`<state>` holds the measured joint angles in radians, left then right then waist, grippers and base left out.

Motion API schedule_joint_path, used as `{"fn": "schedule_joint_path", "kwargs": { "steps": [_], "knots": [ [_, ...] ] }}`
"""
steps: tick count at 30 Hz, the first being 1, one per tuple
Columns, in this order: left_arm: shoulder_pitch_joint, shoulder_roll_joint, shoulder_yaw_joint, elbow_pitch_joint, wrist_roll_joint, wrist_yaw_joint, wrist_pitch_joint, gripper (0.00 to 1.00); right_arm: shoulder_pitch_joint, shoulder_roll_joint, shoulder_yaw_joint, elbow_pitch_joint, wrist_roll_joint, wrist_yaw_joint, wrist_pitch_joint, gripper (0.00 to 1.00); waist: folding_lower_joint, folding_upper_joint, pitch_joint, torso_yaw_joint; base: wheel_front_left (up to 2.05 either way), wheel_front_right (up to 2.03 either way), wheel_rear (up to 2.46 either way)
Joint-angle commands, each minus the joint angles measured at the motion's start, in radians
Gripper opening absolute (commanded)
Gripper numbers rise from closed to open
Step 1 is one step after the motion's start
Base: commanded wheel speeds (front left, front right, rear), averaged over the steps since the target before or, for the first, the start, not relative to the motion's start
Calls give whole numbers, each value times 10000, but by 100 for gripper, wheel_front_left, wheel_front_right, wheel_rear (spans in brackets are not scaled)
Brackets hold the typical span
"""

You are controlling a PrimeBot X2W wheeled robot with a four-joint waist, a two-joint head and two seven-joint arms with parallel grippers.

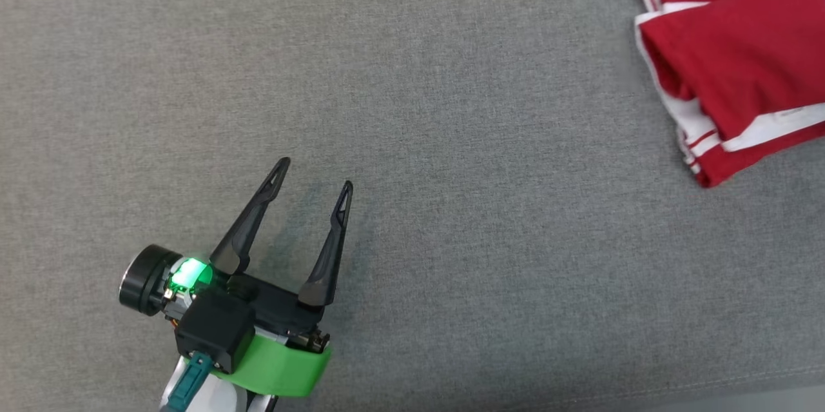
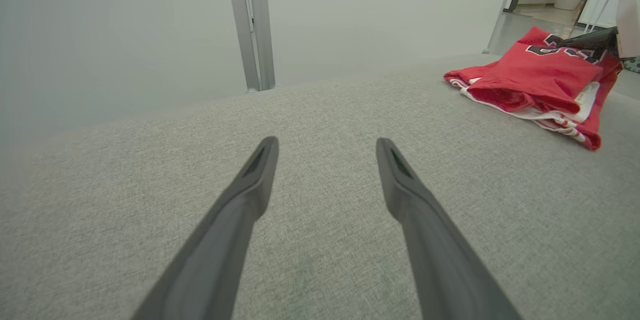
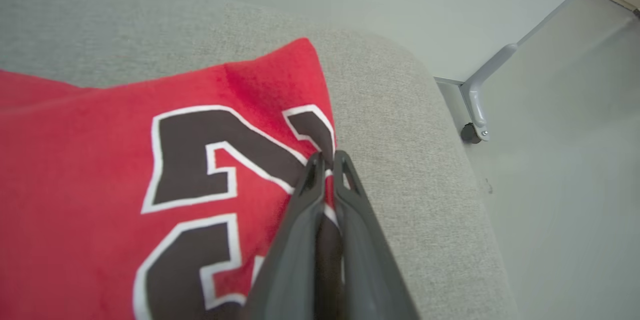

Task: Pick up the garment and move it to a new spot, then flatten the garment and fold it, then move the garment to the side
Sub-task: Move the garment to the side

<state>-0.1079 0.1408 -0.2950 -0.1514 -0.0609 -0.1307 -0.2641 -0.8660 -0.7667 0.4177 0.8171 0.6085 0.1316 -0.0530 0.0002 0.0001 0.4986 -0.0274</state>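
**Red garment pinched at far right corner; left arm idle**

- The garment is seen lying bunched in loose layers at the far right of the grey padded surface. It is red with white trim and a dark printed number on top.
- In the right wrist view the right gripper is closed. Its two fingers are drawn together on the garment's right edge, just at the printed number. Only a thin bite of cloth appears to be taken, and how many layers are caught cannot be told.
- The garment lies close to the surface's rounded edge, with the bare floor just beyond.
- The left gripper is held wide open and empty above bare surface, well apart from the garment.

Risks, as judged:
- The cloth could be lost from the pinch on lifting, since so little of the edge is held.
- If only the top layer is taken, the bundle may be dragged open unevenly (more flattening work later).
- A slip this near the edge could see the garment dropped to the floor.
- No quick support can be expected from the left arm at its present distance.
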Motion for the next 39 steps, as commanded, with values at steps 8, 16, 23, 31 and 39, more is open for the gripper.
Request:
{"fn": "schedule_joint_path", "kwargs": {
  "steps": [8, 16, 23, 31, 39],
  "knots": [
    [-384, 479, -13, -672, -181, 4, -1, 100, -1052, -888, -1719, 809, -1395, -17, -403, 0, -2, -1, 1258, -282, 0, 0, 0],
    [-463, 496, -179, -586, -111, 4, -1, 100, -1484, -858, -2924, 1432, -3078, -17, -830, 100, -2, -1, 1216, -64, 0, 0, 0],
    [-242, 137, -186, -241, -217, 4, -1, 100, -763, 811, -3394, 1374, -4192, -17, -1823, 100, -2, -1, 69, 264, 0, 0, 0],
    [573, -301, 19, 488, -132, 59, -1, 100, 1168, 3087, -3139, 577, -3362, -17, -2115, 100, -2, -1, -2044, 657, 0, 0, 0],
    [1595, -828, 733, 1351, -1094, 215, -1, 100, 3976, 4596, -3460, -1770, -2868, -16, -2118, 100, -2, -1, -3772, 1108, 0, 0, 0]
  ]
}}
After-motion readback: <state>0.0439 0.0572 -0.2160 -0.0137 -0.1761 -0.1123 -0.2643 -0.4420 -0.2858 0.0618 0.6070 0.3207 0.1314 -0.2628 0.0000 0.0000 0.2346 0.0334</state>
